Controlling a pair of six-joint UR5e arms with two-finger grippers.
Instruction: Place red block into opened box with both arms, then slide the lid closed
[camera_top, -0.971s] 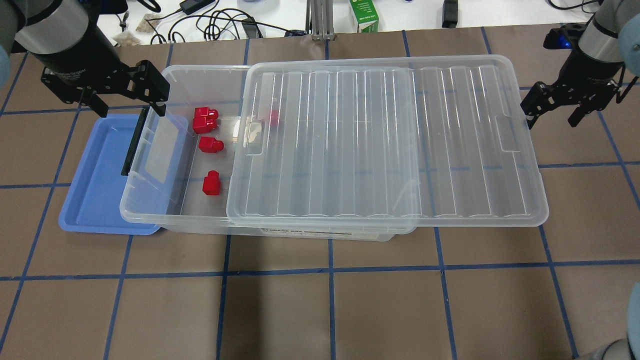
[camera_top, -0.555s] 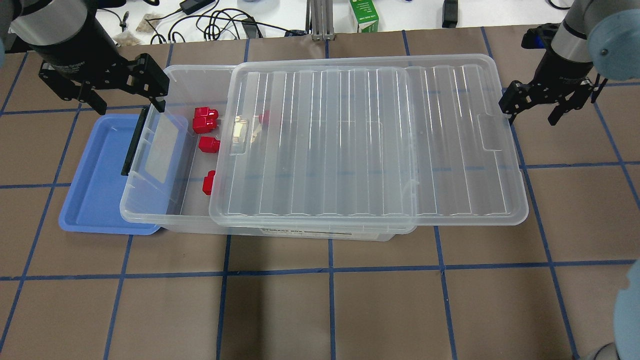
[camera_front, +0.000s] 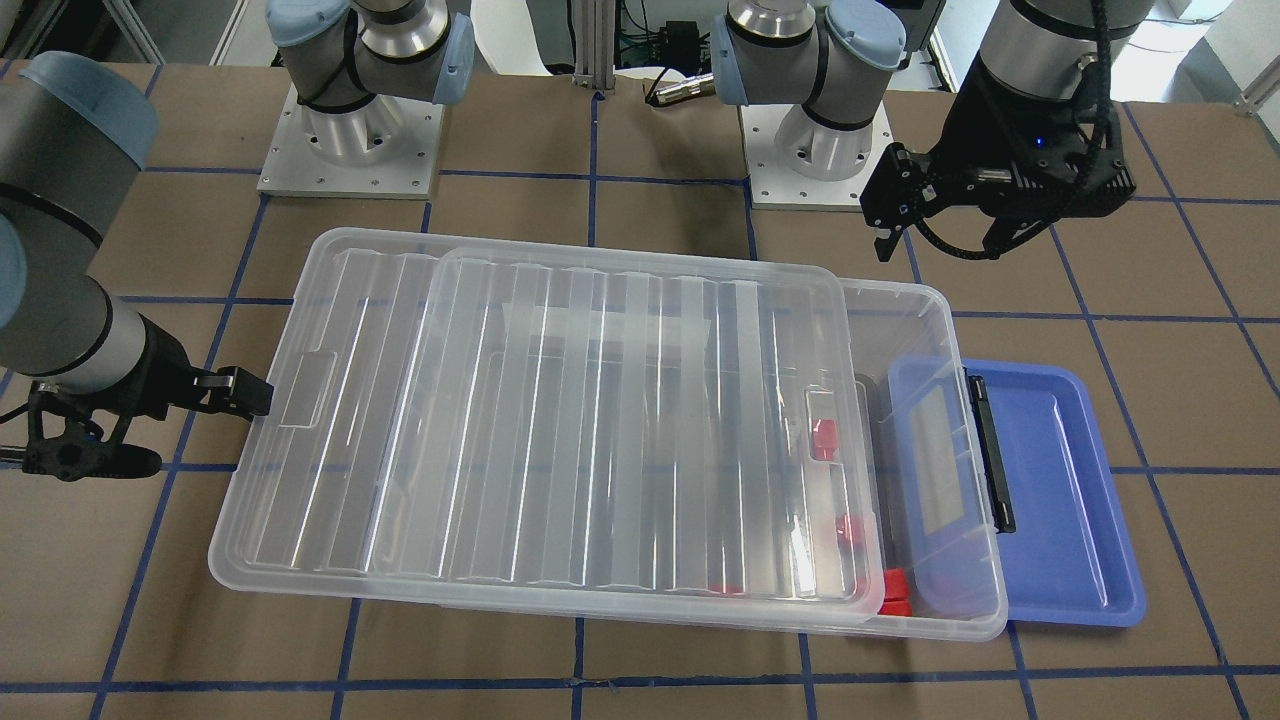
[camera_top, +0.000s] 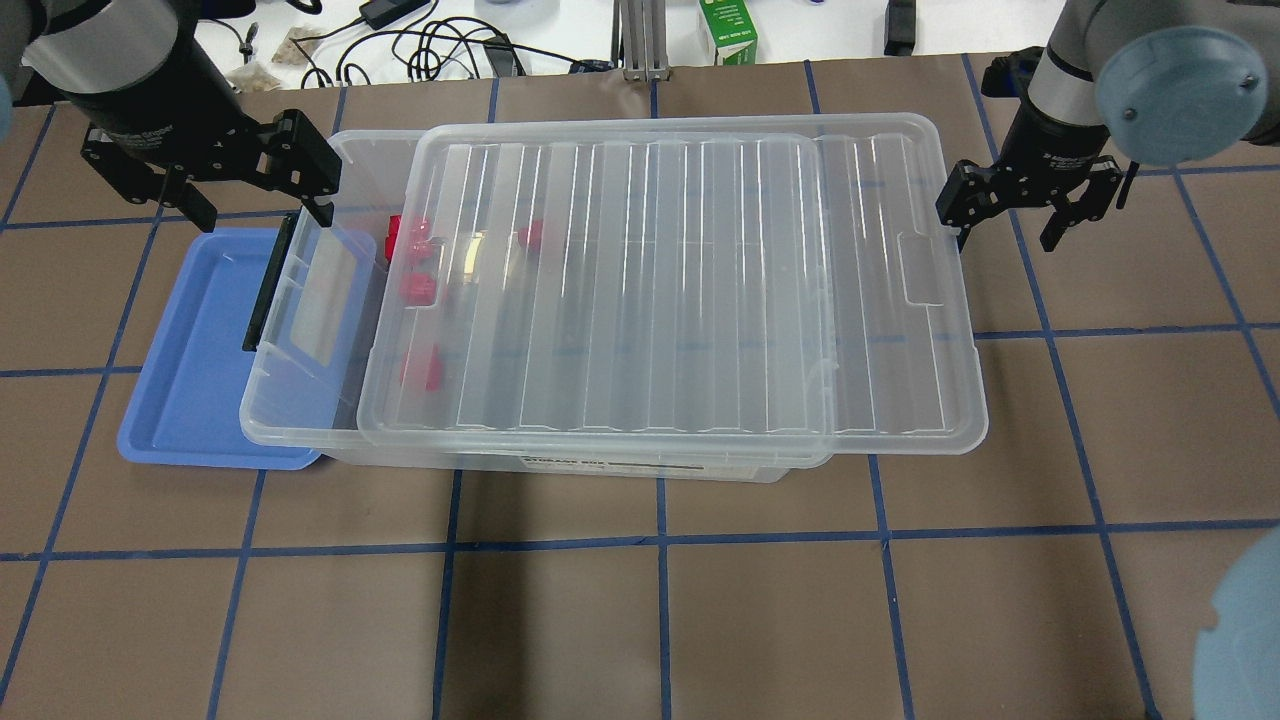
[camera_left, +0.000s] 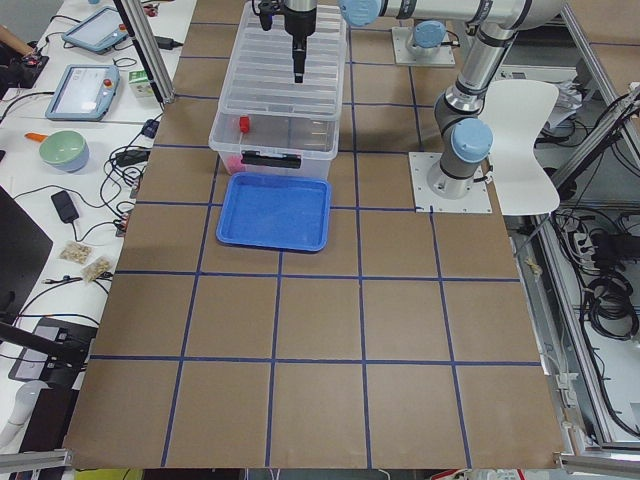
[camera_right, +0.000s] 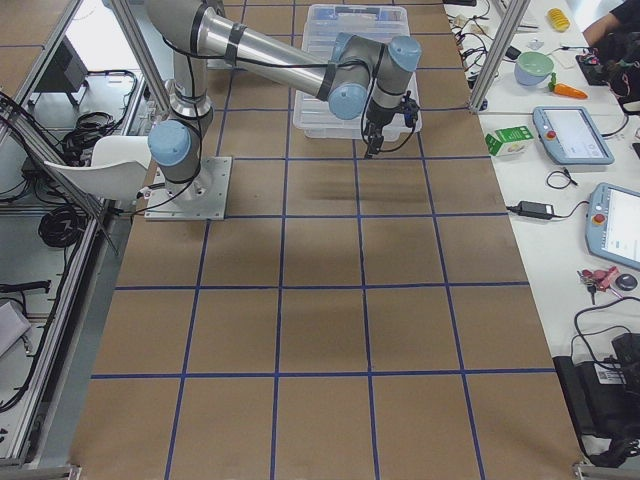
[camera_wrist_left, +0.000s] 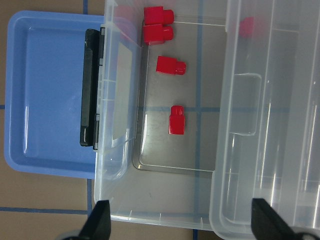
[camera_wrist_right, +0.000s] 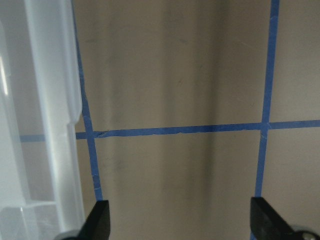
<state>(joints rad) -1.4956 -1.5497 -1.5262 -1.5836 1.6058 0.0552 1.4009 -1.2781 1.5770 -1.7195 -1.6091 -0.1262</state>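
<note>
The ribbed clear lid (camera_top: 700, 280) lies on the clear box (camera_top: 300, 432), offset toward its right end; a strip at the left end stays uncovered. Several red blocks (camera_wrist_left: 171, 65) lie on the box floor near that end, one (camera_wrist_left: 245, 26) beneath the lid; which is the task's I cannot tell. My right gripper (camera_top: 1003, 235) is open, and one finger touches the lid's right edge (camera_front: 262, 400). My left gripper (camera_top: 262, 213) hangs open and empty over the box's left end. In the right wrist view the lid edge (camera_wrist_right: 45, 125) is at the left.
A blue tray (camera_top: 190, 350) sits partly under the box's left end, by the black latch bar (camera_top: 265, 285). A green carton (camera_top: 728, 30) and cables (camera_top: 430, 45) lie past the table's far edge. The arm bases (camera_front: 350, 140) stand on the near side of the box.
The lid has slid left over the box, and in the overhead view it now covers the red blocks. My right gripper moved left with it at its right edge. The left gripper stayed put.
</note>
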